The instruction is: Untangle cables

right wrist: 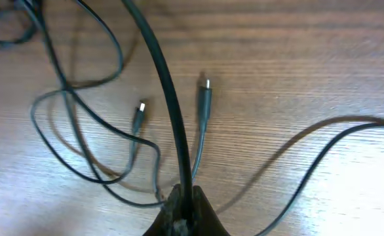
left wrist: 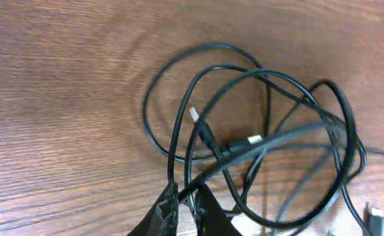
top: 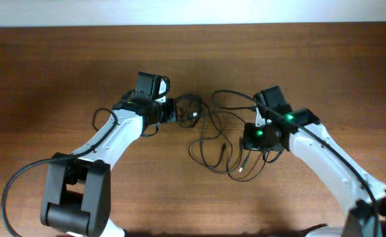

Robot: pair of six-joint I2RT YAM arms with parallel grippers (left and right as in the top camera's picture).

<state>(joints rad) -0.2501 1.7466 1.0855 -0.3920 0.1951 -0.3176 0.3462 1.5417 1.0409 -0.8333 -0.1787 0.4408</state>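
The cables (top: pixel 209 135) are thin black cords lying in tangled loops on the wooden table between my two arms. My left gripper (top: pixel 173 112) sits at the left edge of the tangle. In the left wrist view that gripper (left wrist: pixel 187 194) is shut on one cable strand (left wrist: pixel 257 147) that runs taut up to the right, across loops with a silver plug (left wrist: pixel 193 113). My right gripper (top: pixel 246 141) is at the tangle's right side. In the right wrist view it (right wrist: pixel 184 194) is shut on a black cable (right wrist: pixel 168 92) rising up and left. Two plug ends (right wrist: pixel 204 88) lie on the table beyond.
The wooden table (top: pixel 61 72) stretches bare to the left, back and right of the tangle. Thicker black arm cables loop beside the left arm (top: pixel 102 113) and near its base (top: pixel 12 181). A loose strand (right wrist: pixel 329 141) curves off to the right.
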